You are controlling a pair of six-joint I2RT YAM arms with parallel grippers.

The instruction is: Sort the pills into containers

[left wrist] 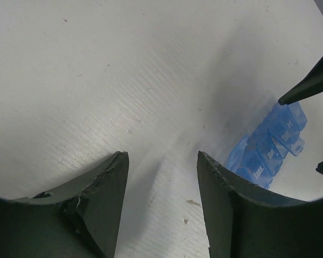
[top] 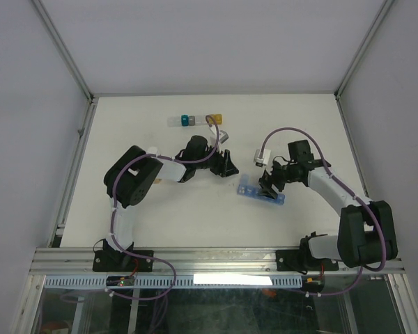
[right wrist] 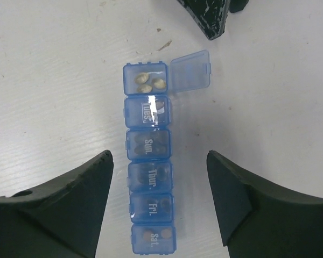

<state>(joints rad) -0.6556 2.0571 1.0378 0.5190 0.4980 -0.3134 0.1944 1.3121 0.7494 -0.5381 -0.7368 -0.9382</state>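
White matte tabletop (top: 160,209) carries the containers (right wrist: 149,177), a translucent blue strip of square lidded cells, beneath the right gripper (right wrist: 159,156), whose fingers stand apart and empty. Its end cell is flipped open with three tan oval pills (right wrist: 148,81) inside, so snapping that thin hinged lid shut seems the next move. The left gripper (left wrist: 162,155) hovers nearby, its fingers likewise apart.

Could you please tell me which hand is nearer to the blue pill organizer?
Right: the right hand hovers over the pill organizer, straddling it; the left hand sits beyond its open-lidded end, apart.

On table (top: 160,216): container strip (top: 260,194) under right gripper (top: 268,182); left gripper (top: 228,167) near, to left; pills (right wrist: 147,81) in end compartment; clear capped tubes well behind.
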